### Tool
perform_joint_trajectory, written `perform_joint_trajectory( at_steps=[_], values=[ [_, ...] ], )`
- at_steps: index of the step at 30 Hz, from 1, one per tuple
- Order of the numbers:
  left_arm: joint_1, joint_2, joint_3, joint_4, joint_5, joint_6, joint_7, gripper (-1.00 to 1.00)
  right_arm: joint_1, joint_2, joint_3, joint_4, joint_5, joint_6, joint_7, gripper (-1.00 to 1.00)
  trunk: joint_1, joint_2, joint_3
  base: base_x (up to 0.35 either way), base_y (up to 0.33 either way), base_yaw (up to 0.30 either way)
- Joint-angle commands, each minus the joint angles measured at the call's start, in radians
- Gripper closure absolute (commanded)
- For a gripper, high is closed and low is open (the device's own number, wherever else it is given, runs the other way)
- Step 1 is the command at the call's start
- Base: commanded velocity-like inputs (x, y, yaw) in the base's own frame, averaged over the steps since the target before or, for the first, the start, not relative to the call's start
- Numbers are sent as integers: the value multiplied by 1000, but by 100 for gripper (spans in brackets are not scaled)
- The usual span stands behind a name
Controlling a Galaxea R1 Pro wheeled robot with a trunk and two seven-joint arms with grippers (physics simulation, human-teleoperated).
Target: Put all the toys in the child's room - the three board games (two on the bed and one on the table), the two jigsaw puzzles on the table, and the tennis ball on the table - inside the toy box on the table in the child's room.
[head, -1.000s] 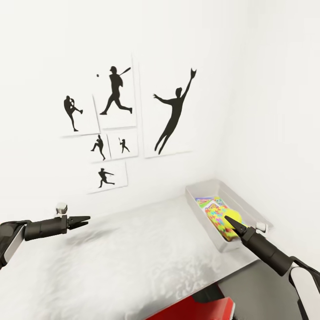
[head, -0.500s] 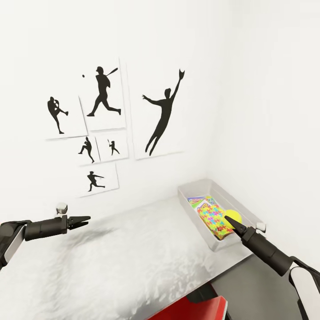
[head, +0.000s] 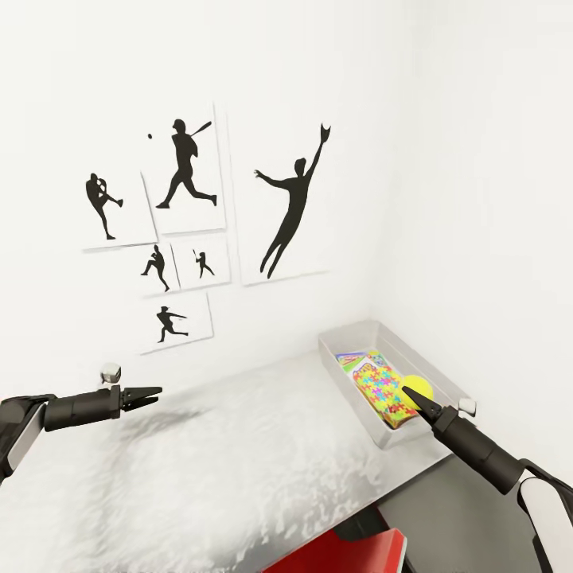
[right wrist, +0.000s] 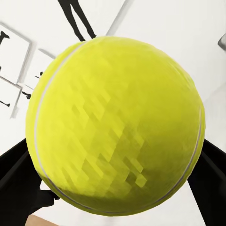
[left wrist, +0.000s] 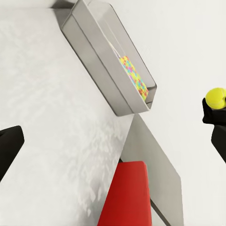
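The tennis ball (head: 419, 388) (right wrist: 115, 122) (left wrist: 215, 98) sits between the fingers of my right gripper (head: 414, 396), which is shut on it. I hold it in the air by the near end of the toy box (head: 338, 344) (left wrist: 89, 37). The box stands at the table's (head: 239, 461) far right corner against the walls. Inside lies a jigsaw puzzle (head: 380, 386) (left wrist: 134, 77), with the edge of a printed board game (head: 348, 360) showing beyond it. My left gripper (head: 151, 391) hovers open and empty over the table's left part.
A red chair (head: 350, 553) (left wrist: 127, 193) stands at the table's front edge. To its right is a lower dark grey unit (head: 454, 509). White walls close the back and right, with black sports silhouettes (head: 187, 171) on the back wall.
The camera turned a little to the right a second ago, so the pictures and box shifted left in view. Both arms have held their poses and the ball stays gripped.
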Motion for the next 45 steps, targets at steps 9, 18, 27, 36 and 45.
perform_joint_trajectory(
  at_steps=[9, 18, 27, 36, 45],
  values=[
    [-1, 0, 0, 0, 2, 10, -2, -100, -1, 1, -1, 0, -2, 6, 1, 100, 1, -2, -2, 0, 0, 0],
    [-1, 0, 0, 0, 2, 10, -2, -100, -1, 1, -2, 0, 31, 5, -18, 100, 1, -2, -2, 0, 0, 0],
    [-1, 0, 0, 0, 2, 10, -2, -100, -1, 2, -2, 0, 45, 5, -20, 100, 1, -2, -2, 0, 0, 0],
    [-1, 2, 0, 0, 2, 10, -1, -100, -3, 0, 59, -10, 48, 9, -102, 100, 1, -2, 1, 0, 0, -69],
    [-1, 0, 0, 0, 1, 10, 0, -100, -190, -1, 73, -6, 34, 172, -384, 100, 1, -2, 3, 0, 0, -32]
  ],
)
